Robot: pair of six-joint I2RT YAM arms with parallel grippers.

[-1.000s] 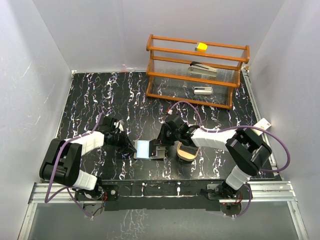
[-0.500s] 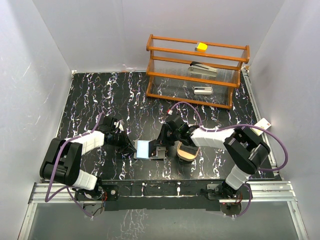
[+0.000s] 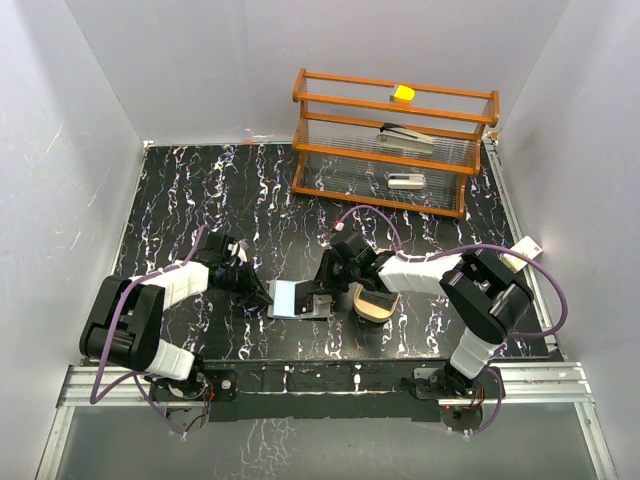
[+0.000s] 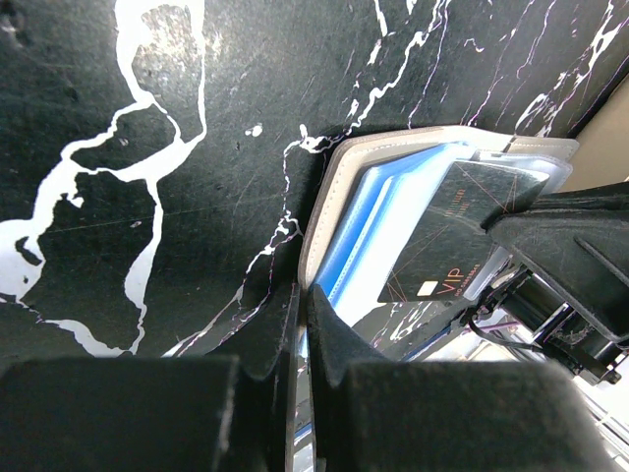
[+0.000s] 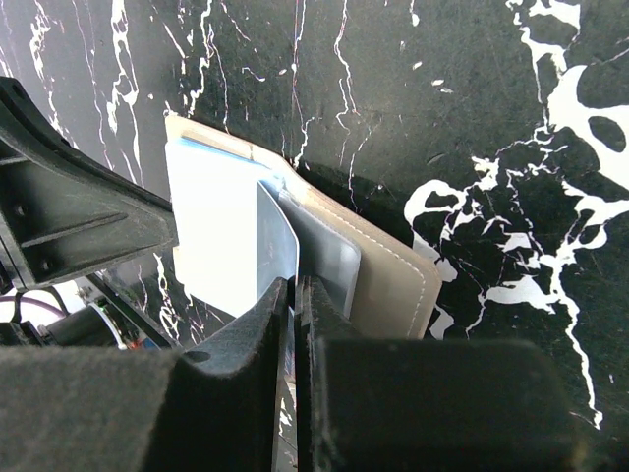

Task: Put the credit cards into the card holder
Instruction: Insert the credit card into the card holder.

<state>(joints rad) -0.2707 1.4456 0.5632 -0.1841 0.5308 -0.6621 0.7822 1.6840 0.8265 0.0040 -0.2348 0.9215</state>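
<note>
Our left pincer [image 4: 303, 295] is closed, its tips pinching the near rim of the card holder [image 4: 319, 211], which lies open and flat on the surface [image 3: 200, 200]. Our right pincer [image 5: 295, 287] faces it from across the holder. It is clamped on a dark card [image 4: 462, 211], held edge-on between its fingers, with the card's far end lying over the holder's inner pockets.

We see a tan wooden tray [image 3: 375, 305] just behind the right pincer, beside its forearm. Each pincer blocks the other's straight path, with only the holder between them. Well beyond the right pincer, a wooden rack [image 3: 395, 140] stands at the far side with a yellow block [image 3: 403, 93] on top.

A pale blue card [image 4: 373, 221] sits tucked in the holder, directly ahead of the left tips and beside the dark card.

We find open surface beyond both pincers up to the rack. The surface's near edge lies close behind them.
</note>
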